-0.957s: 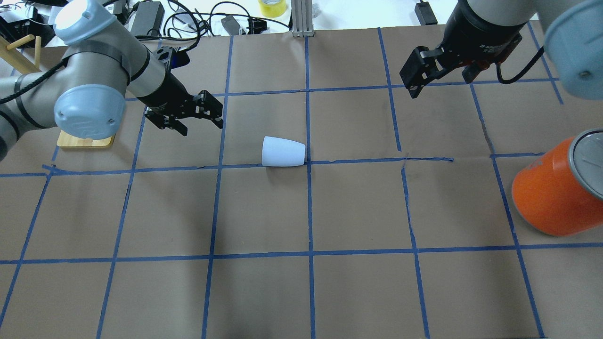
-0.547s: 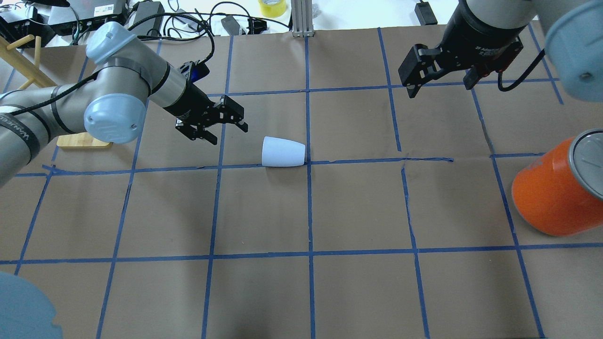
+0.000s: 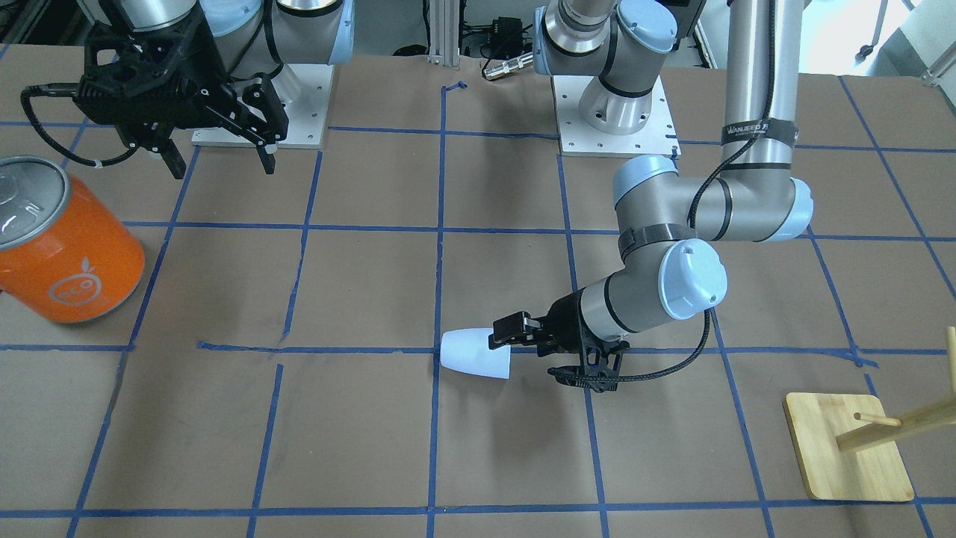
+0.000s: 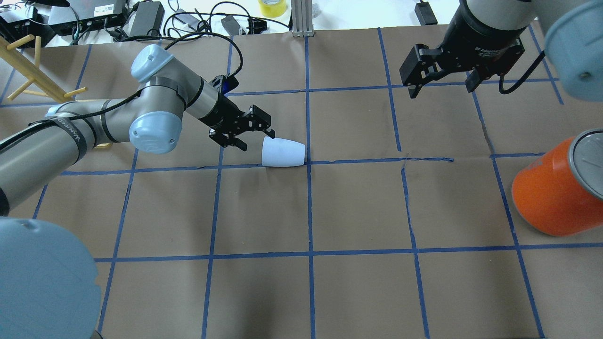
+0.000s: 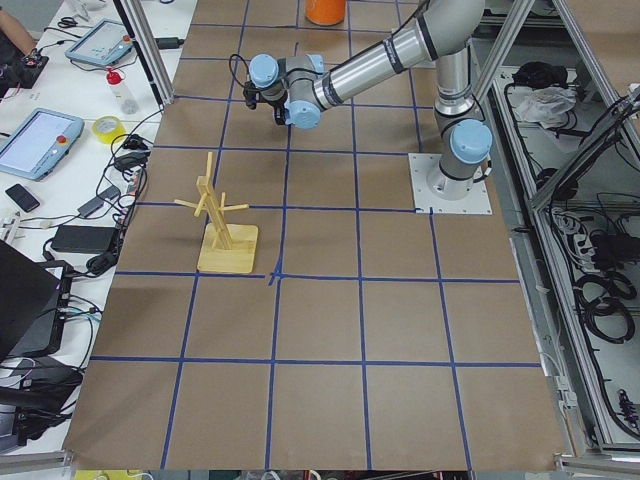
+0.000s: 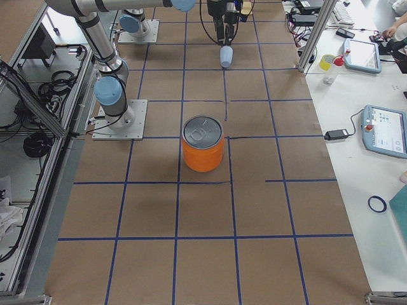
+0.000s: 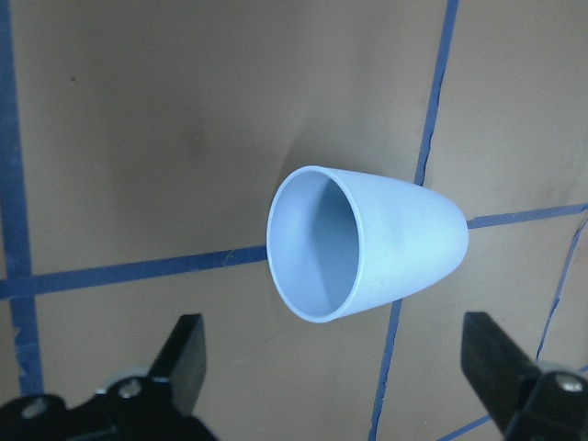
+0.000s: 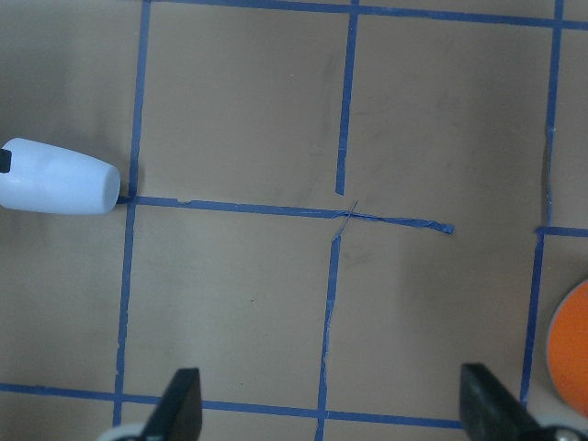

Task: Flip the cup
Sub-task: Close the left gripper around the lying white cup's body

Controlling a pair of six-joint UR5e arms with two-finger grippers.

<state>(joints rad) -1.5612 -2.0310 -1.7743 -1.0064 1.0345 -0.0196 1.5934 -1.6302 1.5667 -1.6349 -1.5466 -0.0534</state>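
The pale lavender-blue cup (image 4: 283, 153) lies on its side near the table's middle, with its mouth toward my left gripper. It also shows in the front view (image 3: 474, 353), the right side view (image 6: 226, 57) and the right wrist view (image 8: 60, 176). My left gripper (image 4: 256, 139) is open and empty, right at the cup's rim, with the jaws still above the mouth but not touching. The left wrist view looks straight into the cup (image 7: 367, 243) between the open fingers (image 7: 184, 354). My right gripper (image 4: 440, 86) is open and empty, high over the far right of the table.
A big orange can (image 4: 553, 195) with a silver lid stands at the right edge; it also shows in the front view (image 3: 67, 254). A wooden peg stand (image 3: 848, 448) is on the left side. Cables and boxes (image 4: 188, 19) lie beyond the far edge.
My left arm has swung right and forward, which brought its open gripper from well left of the cup up to its mouth. The cup has not moved. The right gripper has barely shifted.
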